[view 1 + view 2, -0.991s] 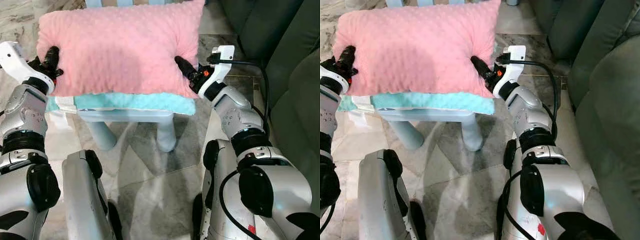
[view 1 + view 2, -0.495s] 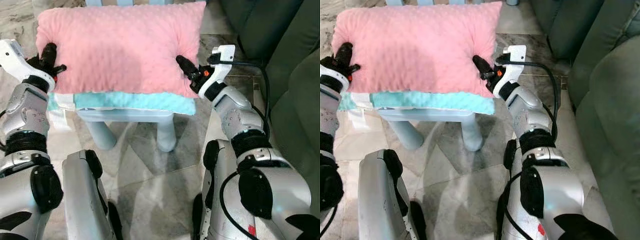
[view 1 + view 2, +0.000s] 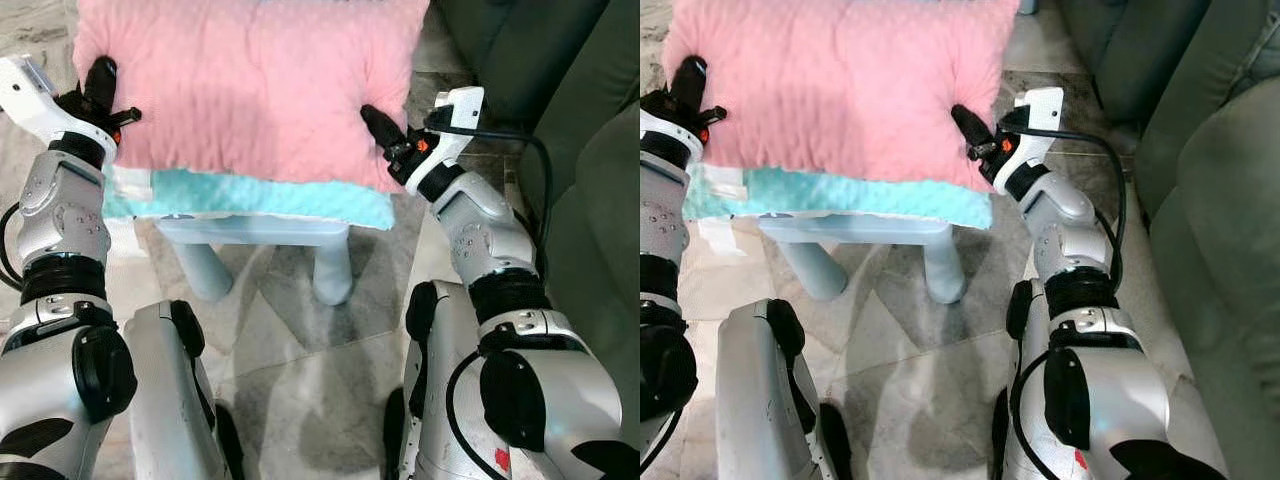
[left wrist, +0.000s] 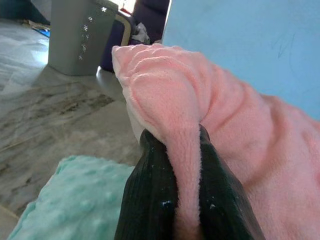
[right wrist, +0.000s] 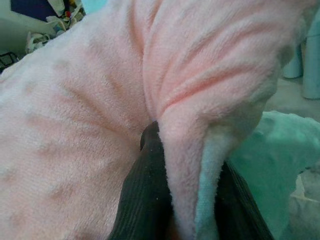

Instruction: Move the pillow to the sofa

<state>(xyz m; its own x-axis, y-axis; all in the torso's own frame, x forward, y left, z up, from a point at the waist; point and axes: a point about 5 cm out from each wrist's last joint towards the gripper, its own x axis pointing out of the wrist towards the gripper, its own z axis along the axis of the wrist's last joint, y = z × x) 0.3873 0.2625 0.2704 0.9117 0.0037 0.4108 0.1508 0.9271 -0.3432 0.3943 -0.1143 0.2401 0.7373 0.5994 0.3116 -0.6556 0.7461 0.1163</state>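
With the pink pillow (image 3: 245, 85) pinched at either end by the left gripper (image 3: 100, 85) and right gripper (image 3: 378, 128), closed on folds of plush, it should be raised level (clear of the teal cushion (image 3: 260, 197) beneath) before being swung to the sofa (image 3: 580, 150).

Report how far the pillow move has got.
Done: left gripper and right gripper are each pinched on an end of the pink pillow. In hand: the pillow sits above the teal cushion on the small chair. Left: carrying it to the sofa on the robot's right.
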